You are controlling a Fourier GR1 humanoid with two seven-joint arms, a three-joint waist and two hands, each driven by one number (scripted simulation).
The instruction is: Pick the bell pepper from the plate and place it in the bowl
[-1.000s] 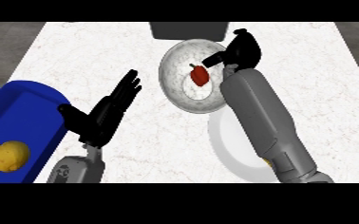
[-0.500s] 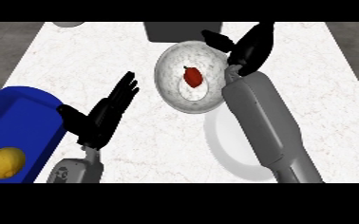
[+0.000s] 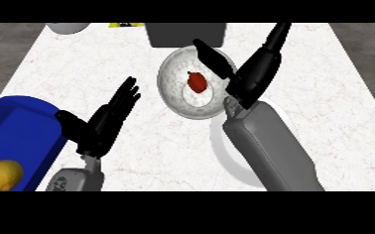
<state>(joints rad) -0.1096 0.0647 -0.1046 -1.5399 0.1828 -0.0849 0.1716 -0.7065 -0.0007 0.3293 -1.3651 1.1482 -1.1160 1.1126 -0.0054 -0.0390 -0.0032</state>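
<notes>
Nearest the lower edge, left of the bowl (image 3: 176,91), a yellow thing (image 3: 9,173) lies in a blue container (image 3: 29,139) on the white speckled surface (image 3: 147,148). Just right of that container the left hand (image 3: 102,121) rests with its fingers straight and side by side, pointing up toward the bowl and holding nothing. On the near side of the bowl, partly under the grey right forearm, shows the pale rim of the plate (image 3: 223,151) — it touches or overlaps the bowl's near edge; which, I cannot tell.

The bowl itself carries the bell pepper (image 3: 197,81), red, lying near its middle. The right hand (image 3: 253,74) is over the bowl's right rim — fingers long and straight, one reaching over the far part of the bowl beyond the pepper, another pointing away past it, nothing held.

Beyond the bowl stands a dark grey box (image 3: 184,33), and further left at the far edge a pale round object (image 3: 67,28).
</notes>
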